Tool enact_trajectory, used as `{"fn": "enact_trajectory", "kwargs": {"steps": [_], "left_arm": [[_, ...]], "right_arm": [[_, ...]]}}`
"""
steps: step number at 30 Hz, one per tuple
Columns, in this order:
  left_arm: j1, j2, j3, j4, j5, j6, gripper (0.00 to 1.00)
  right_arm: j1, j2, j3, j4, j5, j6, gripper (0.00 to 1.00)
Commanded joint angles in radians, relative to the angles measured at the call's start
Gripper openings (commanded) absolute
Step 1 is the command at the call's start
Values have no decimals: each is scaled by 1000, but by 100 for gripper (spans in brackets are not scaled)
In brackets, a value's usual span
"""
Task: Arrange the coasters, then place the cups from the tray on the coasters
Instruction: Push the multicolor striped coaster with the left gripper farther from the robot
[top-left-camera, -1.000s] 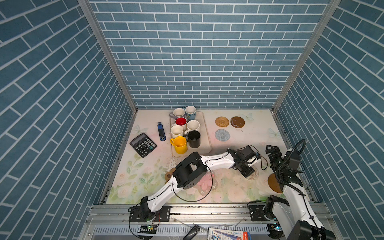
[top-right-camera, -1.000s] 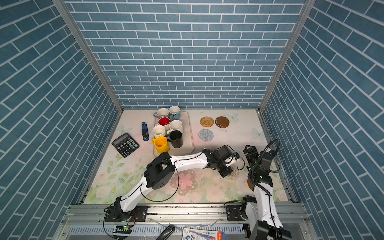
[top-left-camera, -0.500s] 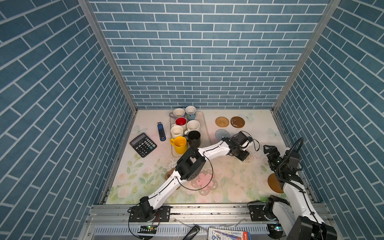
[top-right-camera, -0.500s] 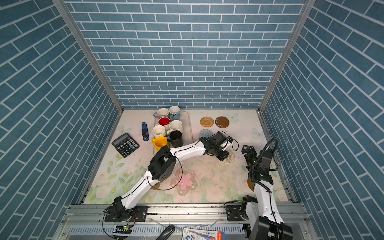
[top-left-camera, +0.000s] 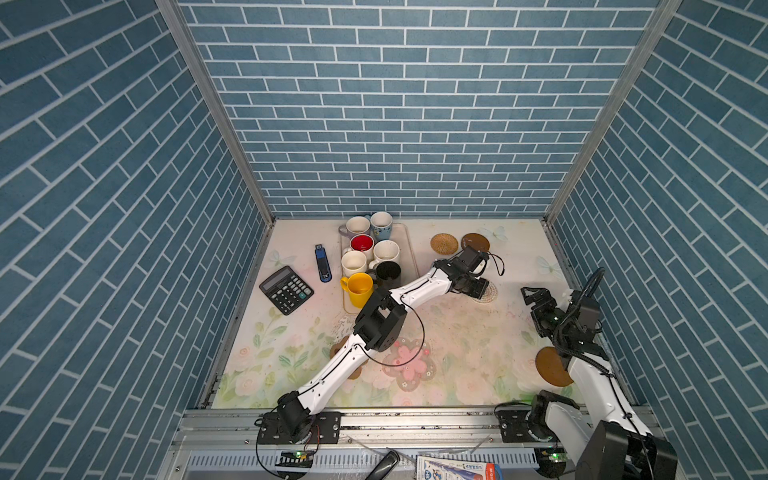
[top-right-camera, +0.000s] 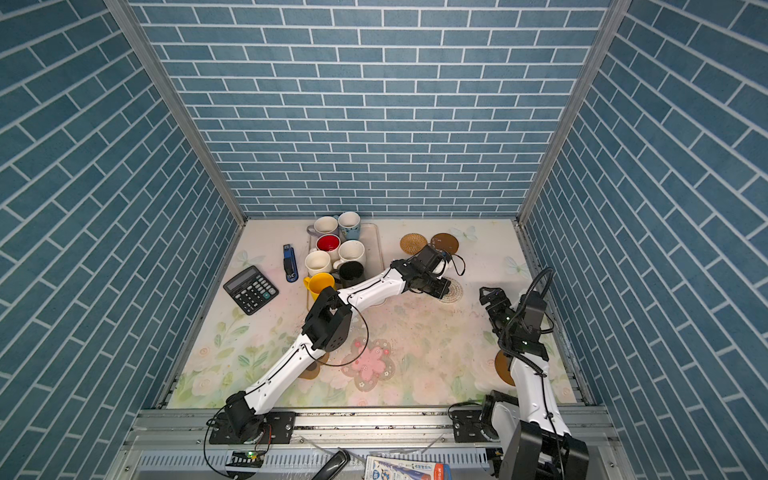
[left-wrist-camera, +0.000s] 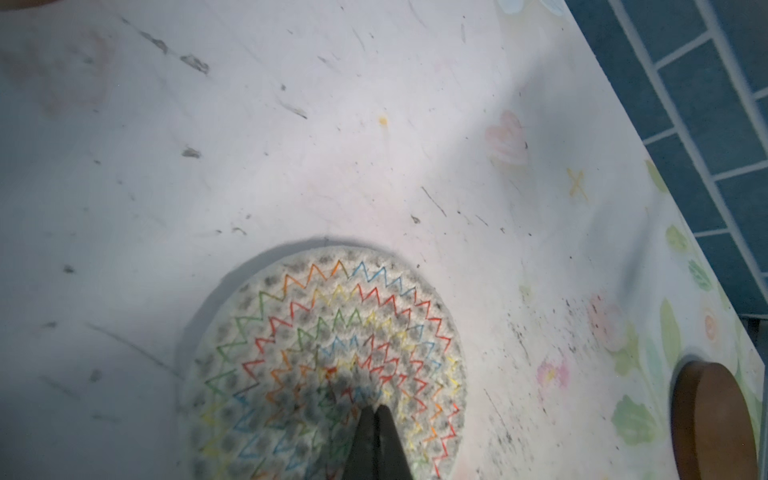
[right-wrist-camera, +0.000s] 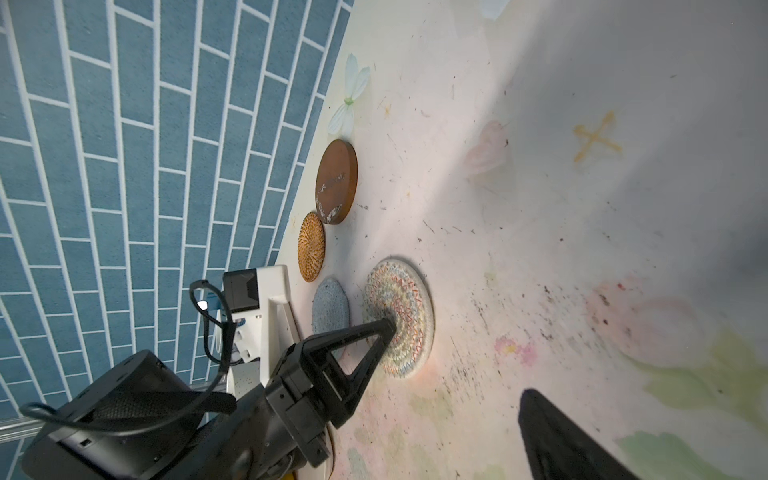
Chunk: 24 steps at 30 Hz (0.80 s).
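Cups (top-left-camera: 361, 243) all sit on tray (top-left-camera: 410, 259), back edge of worktop, left of mid. L gripper (left-wrist-camera: 376, 415) reaches across to back-right area, jaws shut, gripping nothing. Its tips press on the white woven coaster (left-wrist-camera: 332, 332), which lies directly under them, just beside the blue coaster (right-wrist-camera: 330, 309). Round, so no long axis. R gripper (top-left-camera: 536, 297) is wide open, empty, by right edge, apart from coaster. L arm is better placed to slide it.

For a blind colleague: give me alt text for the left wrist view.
The left gripper, jaws shut, rests its tip on a whitish woven coaster with rainbow zigzag stitching, on a scuffed pale floral table. A brown disc coaster sits near the table's edge, beside a blue brick wall.
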Motion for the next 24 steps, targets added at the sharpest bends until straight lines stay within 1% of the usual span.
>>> {"fn": "enact_trajectory", "kwargs": {"steps": [1, 4, 8, 15, 19, 21, 24], "left_arm": [[13, 52, 60, -26, -1, -67, 0], [41, 88, 106, -14, 10, -123, 0], [70, 121, 138, 35, 63, -183, 0], [74, 126, 174, 67, 65, -201, 0], [74, 92, 177, 70, 47, -188, 1], [74, 71, 176, 71, 40, -177, 7], [72, 42, 170, 80, 44, -175, 21]], "right_arm": [[-1, 12, 49, -1, -31, -20, 94], [1, 18, 47, 11, -42, -10, 94], [5, 24, 49, 20, -45, -7, 94], [7, 34, 50, 32, -51, -14, 94], [7, 43, 80, -26, -48, -49, 91], [6, 49, 97, -54, -51, -60, 87], [7, 68, 127, -91, -76, -74, 79]]}}
